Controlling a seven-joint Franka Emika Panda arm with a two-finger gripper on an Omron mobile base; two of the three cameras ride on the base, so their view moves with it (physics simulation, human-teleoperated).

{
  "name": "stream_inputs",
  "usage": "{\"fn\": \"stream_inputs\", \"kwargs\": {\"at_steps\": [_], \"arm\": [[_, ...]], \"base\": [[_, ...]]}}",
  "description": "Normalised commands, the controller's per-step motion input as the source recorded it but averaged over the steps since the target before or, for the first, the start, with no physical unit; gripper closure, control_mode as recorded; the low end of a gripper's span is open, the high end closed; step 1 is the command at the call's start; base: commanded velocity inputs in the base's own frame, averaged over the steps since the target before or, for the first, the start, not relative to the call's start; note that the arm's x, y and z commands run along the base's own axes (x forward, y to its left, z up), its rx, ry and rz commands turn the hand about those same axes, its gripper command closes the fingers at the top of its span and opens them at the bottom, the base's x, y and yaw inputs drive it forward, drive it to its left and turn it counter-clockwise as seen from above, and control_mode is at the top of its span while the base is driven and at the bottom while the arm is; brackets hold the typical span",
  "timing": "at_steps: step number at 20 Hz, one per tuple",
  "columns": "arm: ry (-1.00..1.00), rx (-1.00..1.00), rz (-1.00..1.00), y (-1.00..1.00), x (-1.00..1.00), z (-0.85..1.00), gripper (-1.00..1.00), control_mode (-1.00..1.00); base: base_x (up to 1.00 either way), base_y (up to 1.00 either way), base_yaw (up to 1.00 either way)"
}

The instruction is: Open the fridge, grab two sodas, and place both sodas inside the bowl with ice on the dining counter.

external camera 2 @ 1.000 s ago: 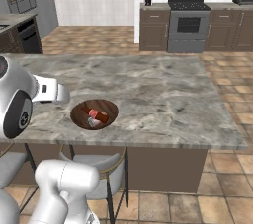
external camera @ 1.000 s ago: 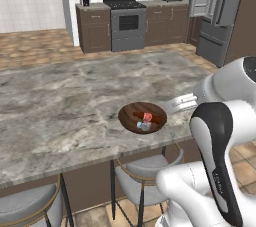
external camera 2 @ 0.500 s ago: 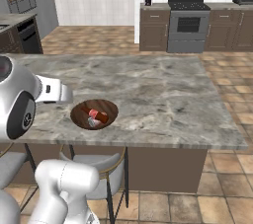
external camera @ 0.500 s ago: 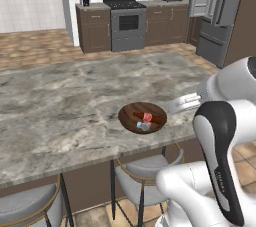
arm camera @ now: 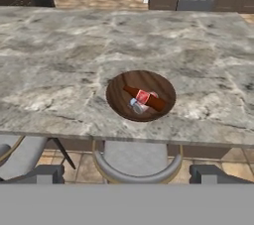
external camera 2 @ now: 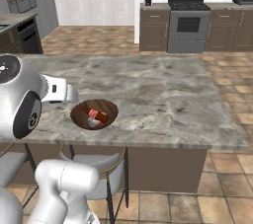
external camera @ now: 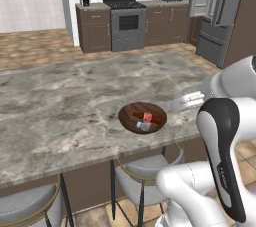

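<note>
The bowl (external camera: 143, 117) sits on the counter (external camera: 60, 111) near its front edge, above a grey stool (arm camera: 136, 162). Inside it lie the cola bottle (arm camera: 145, 98) on its side, the red can (arm camera: 143, 97) against it, and a pale ice cube (arm camera: 135, 105) touching them at the front. The gripper (arm camera: 127, 173) hangs back over the counter's edge, well apart from the bowl, its jaws spread wide and empty. Across the room the fridge (external camera: 217, 11) stands with an upper door swung open.
</note>
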Motion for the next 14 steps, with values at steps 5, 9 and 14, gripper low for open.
{"fn": "stream_inputs", "kwargs": {"at_steps": [5,9,14], "arm": [[0.03,0.0,0.0,-0.1,0.22,-0.03,-1.0,-1.0],[0.04,0.0,0.0,-0.06,0.26,-0.08,-1.0,-1.0],[0.05,0.0,0.0,-0.04,0.29,-0.17,-1.0,-1.0]], "base": [[0.0,0.0,0.0],[0.0,0.0,0.0],[0.0,0.0,0.0]]}}
